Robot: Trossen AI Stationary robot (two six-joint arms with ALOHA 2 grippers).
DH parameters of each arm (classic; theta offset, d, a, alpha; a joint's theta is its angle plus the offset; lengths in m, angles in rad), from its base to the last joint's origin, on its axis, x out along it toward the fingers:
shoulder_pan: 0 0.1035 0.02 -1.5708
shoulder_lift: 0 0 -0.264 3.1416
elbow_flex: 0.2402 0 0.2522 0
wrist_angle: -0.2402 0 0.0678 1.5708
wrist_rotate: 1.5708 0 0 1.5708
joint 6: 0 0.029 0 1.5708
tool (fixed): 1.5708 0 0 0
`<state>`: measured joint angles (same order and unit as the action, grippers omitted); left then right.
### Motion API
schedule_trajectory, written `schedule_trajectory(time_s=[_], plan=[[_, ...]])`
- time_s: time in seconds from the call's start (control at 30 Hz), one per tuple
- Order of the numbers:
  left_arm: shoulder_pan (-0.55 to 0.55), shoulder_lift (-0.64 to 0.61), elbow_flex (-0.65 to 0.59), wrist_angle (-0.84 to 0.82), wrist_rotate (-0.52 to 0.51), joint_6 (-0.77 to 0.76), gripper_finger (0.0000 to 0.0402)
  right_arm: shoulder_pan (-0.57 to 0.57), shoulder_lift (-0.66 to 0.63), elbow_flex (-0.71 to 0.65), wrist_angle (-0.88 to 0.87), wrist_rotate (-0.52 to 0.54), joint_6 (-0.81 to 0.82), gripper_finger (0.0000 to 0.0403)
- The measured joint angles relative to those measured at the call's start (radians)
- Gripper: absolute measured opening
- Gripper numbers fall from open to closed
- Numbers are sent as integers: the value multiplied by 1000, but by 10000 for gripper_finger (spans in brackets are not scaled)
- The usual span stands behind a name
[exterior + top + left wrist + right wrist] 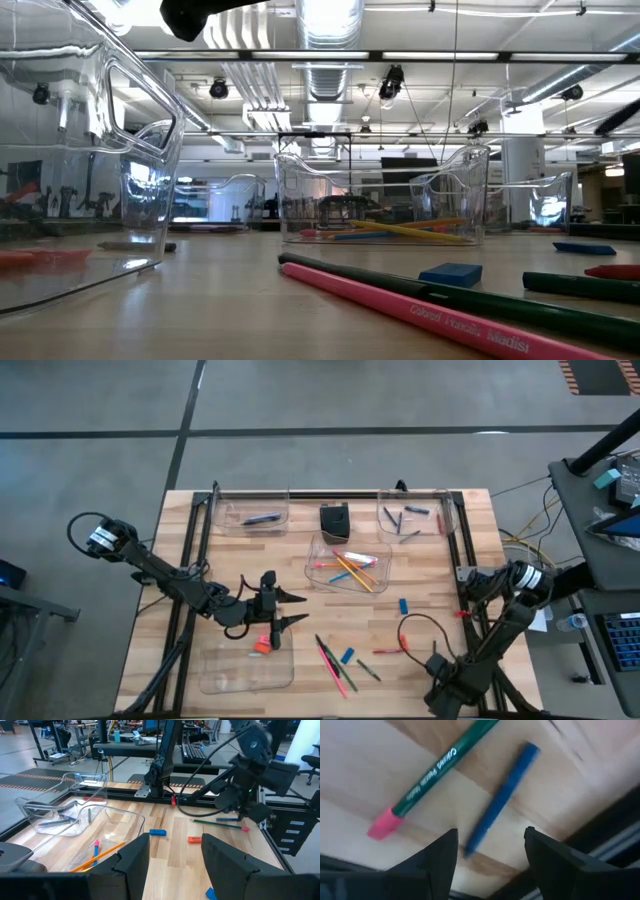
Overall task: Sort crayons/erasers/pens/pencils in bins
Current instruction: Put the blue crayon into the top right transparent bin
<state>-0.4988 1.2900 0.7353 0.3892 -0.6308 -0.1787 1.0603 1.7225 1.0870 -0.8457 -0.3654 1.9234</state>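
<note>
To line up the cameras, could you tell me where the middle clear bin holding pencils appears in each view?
High view: middle bin, centre, just below the black box.
Low view: centre, behind the loose pencils.
Left wrist view: lower left.
Right wrist view: not in it.
Shared landmark: the orange pencil inside it, also in the left wrist view.

Small black box, wooden table.
</note>
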Motion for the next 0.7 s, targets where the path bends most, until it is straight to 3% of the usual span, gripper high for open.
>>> schedule_trajectory(time_s=[0.23,0.5,0.7], plan=[[0,0,0,-1,0,0,166,9,-89,-145,201,83,75,193],[0,0,-2,-4,1,0,166,25,-93,-256,372,72,96,118],[0,0,-3,-4,2,0,166,26,-73,-258,384,70,55,60]])
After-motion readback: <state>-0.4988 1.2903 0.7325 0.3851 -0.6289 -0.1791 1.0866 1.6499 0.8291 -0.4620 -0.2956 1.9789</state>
